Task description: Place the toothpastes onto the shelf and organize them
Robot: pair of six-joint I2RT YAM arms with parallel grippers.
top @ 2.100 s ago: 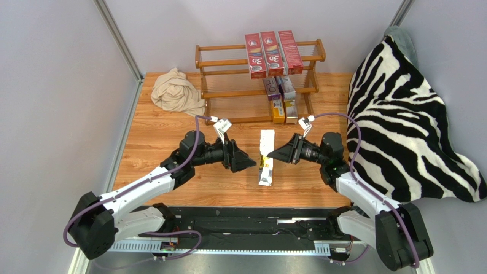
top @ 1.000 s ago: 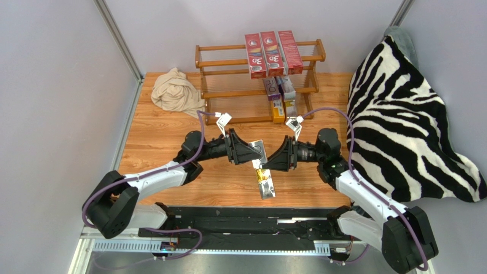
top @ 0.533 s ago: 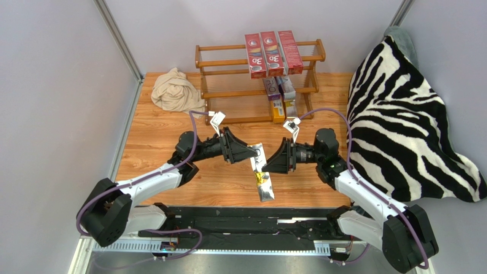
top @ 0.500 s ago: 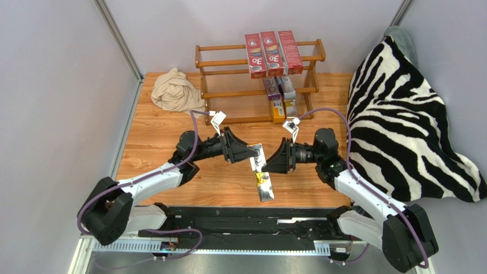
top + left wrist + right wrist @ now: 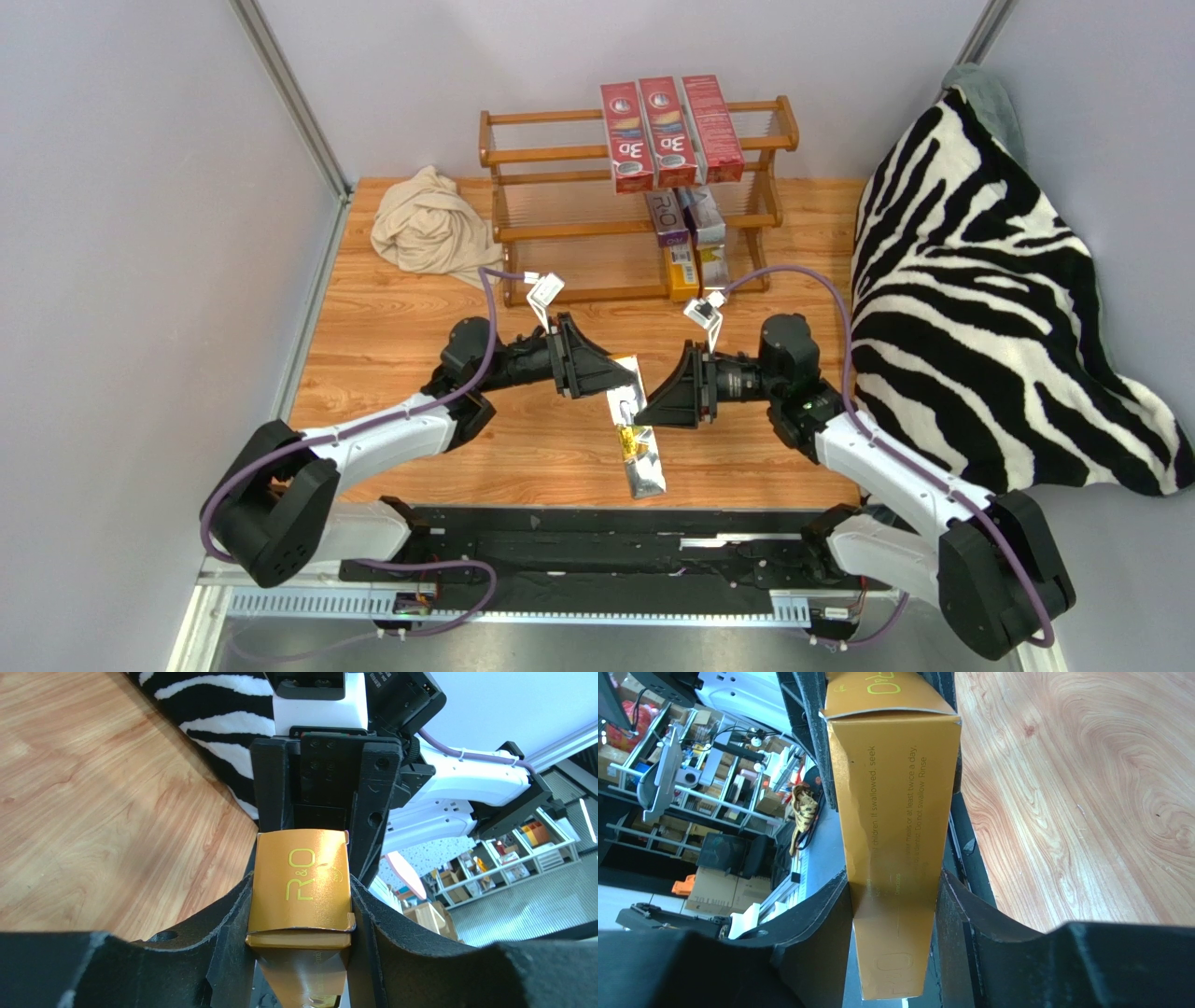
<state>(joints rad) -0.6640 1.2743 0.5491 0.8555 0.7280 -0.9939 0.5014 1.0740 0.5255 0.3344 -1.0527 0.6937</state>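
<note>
Both sets of jaws meet over the middle of the tabletop (image 5: 379, 336), clamped from opposite sides on one gold carton (image 5: 641, 462). From the top camera, we note the left jaws close on its far end from the left and the right jaws grip just below that from the right. The rest of the carton sticks out toward the arm bases, slightly askew. We cannot tell whether its near end touches the wood. Left wrist camera: the carton's end flap (image 5: 302, 878) faces the lens, with gold lettering, pinched flush between both black fingers (image 5: 231, 931); the right arm's jaws sit directly behind it. Right wrist camera: the long printed side (image 5: 896, 826) runs away from the lens, and the fingers (image 5: 822, 924) press on both its edges. The shelf (image 5: 550, 151) stands at the far side, well apart from the held carton. Three red cartons (image 5: 662, 130) lie side by side on its top tier, silver-purple cartons (image 5: 668, 217) on the middle tier, and an orange carton (image 5: 683, 269) below. A beige cloth (image 5: 432, 227) sits left of the shelf, a zebra blanket (image 5: 1010, 308) to the right.
</note>
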